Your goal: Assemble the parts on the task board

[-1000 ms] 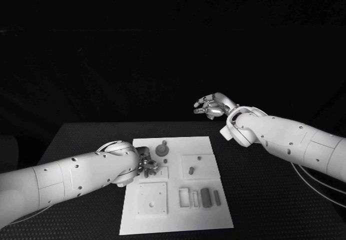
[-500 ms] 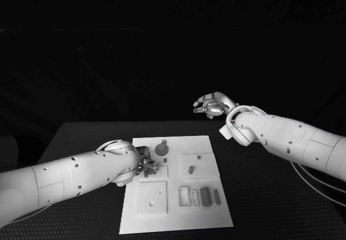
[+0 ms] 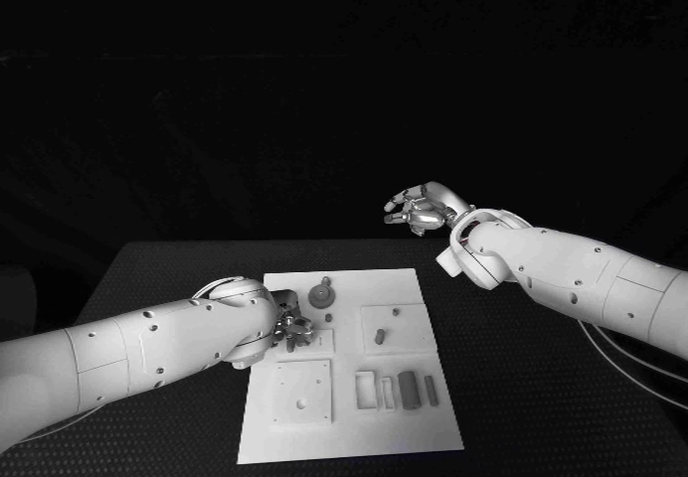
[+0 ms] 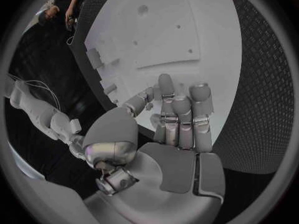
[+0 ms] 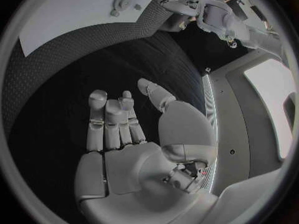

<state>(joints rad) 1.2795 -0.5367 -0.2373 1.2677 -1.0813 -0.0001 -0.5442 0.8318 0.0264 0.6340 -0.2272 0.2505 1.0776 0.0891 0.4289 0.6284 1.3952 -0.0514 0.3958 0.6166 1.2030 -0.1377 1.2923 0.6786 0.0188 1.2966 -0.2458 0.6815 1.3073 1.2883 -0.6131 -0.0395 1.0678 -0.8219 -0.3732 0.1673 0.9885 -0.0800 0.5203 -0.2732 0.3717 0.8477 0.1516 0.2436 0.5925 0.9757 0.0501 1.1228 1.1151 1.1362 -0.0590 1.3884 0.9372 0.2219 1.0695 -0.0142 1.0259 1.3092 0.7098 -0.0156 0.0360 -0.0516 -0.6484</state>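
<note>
Left robot hand: we see the left robot hand point(image 3: 292, 328) low over the left side of the task board point(image 3: 405, 288). In the left wrist view its fingers point(image 4: 182, 119) lie close together, a little curled, and we see nothing between them; from the head view we cannot tell if it pinches a small piece.
Right robot hand: the right robot hand point(image 3: 421, 211) hangs raised beyond the far edge of the desk point(image 3: 545, 378), fingers apart, holding nothing.
Nearer hand: the left one; the right one is well apart from the board.
Round part: a round part with a knob point(image 3: 321, 294) lies on the board just beyond the left robot hand, toward the far edge.
Long parts: the bar-shaped parts point(image 3: 411, 390) lie at the near right side, long axes pointing away from the robot.
Judgement: we think the left hand works next.
</note>
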